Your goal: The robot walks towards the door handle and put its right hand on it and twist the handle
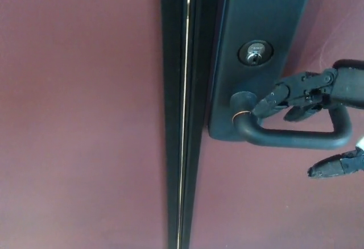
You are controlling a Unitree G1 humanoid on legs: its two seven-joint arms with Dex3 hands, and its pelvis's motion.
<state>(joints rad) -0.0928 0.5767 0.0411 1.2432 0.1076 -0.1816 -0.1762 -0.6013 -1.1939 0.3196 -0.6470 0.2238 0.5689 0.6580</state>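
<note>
One curved dark metal lever handle (pixel 296 137) — the only one. One tall dark backplate (pixel 259 16), carrying one round silver keyhole cylinder (pixel 254 53). One black robot hand (pixel 318 112) — three fingers showing. One narrow bright gap (pixel 185 112) beside the maroon door (pixel 79 112).

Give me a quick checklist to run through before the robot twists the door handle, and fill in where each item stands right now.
1. Right hand at the door handle: ok, two fingers lie above the lever, thumb below it.
2. Fingers closed around the lever: not ok, the thumb hangs apart underneath.
3. Fingers touching the lever's top: cannot tell, they sit just above it.
4. Fingers clear of the keyhole: ok, they are below it.
5. Lever position: ok, roughly level, not yet twisted.
6. Left hand out of the way: ok, not in view.
</note>
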